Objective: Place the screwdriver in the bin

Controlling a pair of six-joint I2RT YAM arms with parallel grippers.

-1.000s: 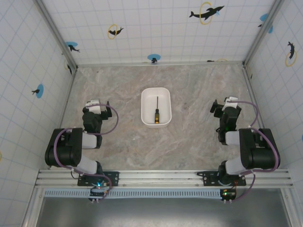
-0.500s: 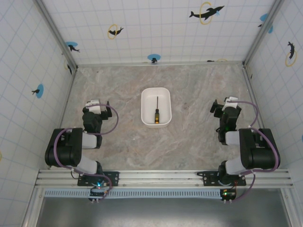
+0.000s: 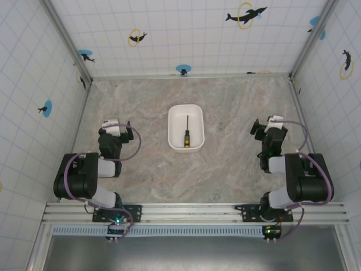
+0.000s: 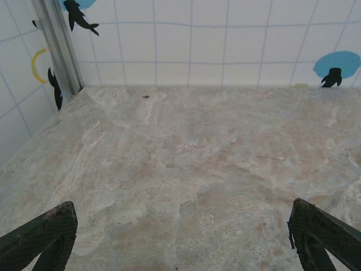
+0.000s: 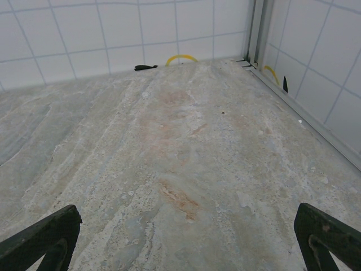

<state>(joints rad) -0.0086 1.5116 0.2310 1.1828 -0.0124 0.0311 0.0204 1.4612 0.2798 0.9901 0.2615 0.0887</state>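
Left tool (image 4: 180,217) and right tool (image 5: 185,219) both gape empty, well apart from the screwdriver (image 3: 186,130) lying inside the bin (image 3: 195,119).

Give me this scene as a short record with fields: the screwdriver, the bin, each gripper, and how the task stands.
screwdriver: lying inside the bin, shaft toward the far wall, yellow-orange and black handle at the near end
bin: white tub, upright, mid table
left gripper: open, holding nothing, over bare table left of the bin
right gripper: open, holding nothing, over bare table right of the bin
task: looks done, as the screwdriver is in the bin and neither gripper touches it
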